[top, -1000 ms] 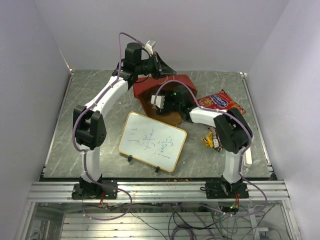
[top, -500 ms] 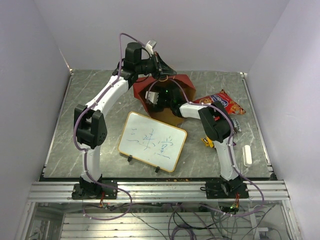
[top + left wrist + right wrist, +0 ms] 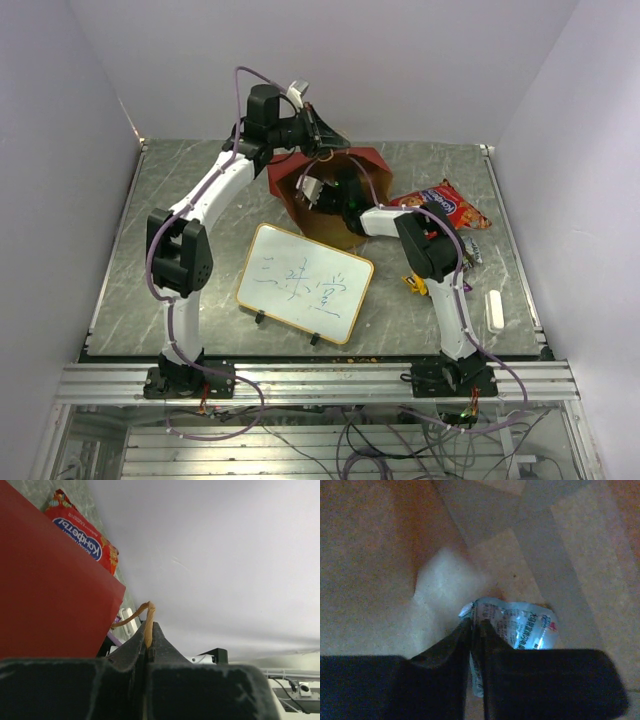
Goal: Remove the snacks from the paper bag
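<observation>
The red paper bag [image 3: 378, 167] lies tilted on the table, its mouth facing the arms. My left gripper [image 3: 340, 143] is above its rim, shut on the bag's thin string handle [image 3: 148, 620], beside the red bag wall [image 3: 50, 595]. My right arm reaches into the bag. Inside, on the brown kraft paper [image 3: 380, 555], my right gripper [image 3: 474, 626] is shut on the edge of a silver snack packet [image 3: 527, 627]. Outside the bag, a red chip bag [image 3: 445, 205] lies to its right, and small candy packets [image 3: 418, 285] lie nearer the right arm.
A white gold-framed whiteboard [image 3: 305, 283] with writing stands in front of the bag. A small white oblong block [image 3: 493, 310] lies near the table's right edge. The chip bag [image 3: 82, 532] also shows past the bag's wall in the left wrist view.
My right arm has pushed deeper into the bag, its elbow swinging left, and its gripper has closed on the silver packet. The left gripper has kept hold of the handle.
</observation>
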`<action>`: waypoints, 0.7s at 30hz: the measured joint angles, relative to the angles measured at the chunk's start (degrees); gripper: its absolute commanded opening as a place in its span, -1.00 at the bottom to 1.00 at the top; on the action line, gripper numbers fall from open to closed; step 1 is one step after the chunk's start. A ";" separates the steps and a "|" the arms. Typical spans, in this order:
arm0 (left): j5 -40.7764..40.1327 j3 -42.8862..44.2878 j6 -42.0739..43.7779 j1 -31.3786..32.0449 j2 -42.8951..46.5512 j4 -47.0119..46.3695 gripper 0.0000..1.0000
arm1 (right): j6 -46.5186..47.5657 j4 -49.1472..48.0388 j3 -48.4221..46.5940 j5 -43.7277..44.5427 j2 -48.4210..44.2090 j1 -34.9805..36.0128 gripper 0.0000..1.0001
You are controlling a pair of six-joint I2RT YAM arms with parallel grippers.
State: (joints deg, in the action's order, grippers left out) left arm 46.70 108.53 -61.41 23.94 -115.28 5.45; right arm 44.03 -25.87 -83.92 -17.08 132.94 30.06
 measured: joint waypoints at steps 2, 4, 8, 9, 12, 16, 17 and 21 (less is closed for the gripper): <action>-0.07 -1.16 -1.77 -0.68 0.13 -1.95 -0.86 | -1.88 -0.02 0.15 -0.07 -0.28 -0.07 -0.94; -0.20 -2.91 -4.26 -1.57 0.42 -4.28 -0.86 | -3.98 -0.02 0.68 -0.11 -1.20 -0.07 -1.00; -1.27 -4.59 -8.57 -2.89 0.42 -7.21 -0.86 | -7.52 0.17 3.30 -0.35 -4.98 0.00 -1.00; -1.57 -4.59 -9.42 -3.17 0.42 -7.74 -0.86 | -8.33 0.15 4.26 -0.39 -6.38 0.00 -1.00; -2.58 -4.39 -11.58 -3.58 0.42 -9.60 -0.86 | -10.49 -0.26 8.15 -0.66 -11.32 0.00 -1.00; -3.56 -4.33 -14.29 -3.52 0.42 -11.28 -0.86 | -12.92 -0.85 14.12 -1.90 -18.01 0.02 -1.00; -3.91 -4.33 -15.19 -3.50 0.42 -11.80 -0.86 | -13.46 -0.98 15.67 -2.32 -19.74 0.07 -1.00; -5.40 -4.35 -18.43 -3.48 0.42 -14.12 -0.86 | -15.13 -1.29 21.27 -4.11 -26.23 0.31 -1.00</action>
State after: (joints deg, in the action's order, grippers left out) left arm 41.30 104.18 -79.83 20.47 -114.87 -8.67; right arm 28.91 -27.16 -62.65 -21.19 106.72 30.37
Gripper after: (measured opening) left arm 0.076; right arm 0.006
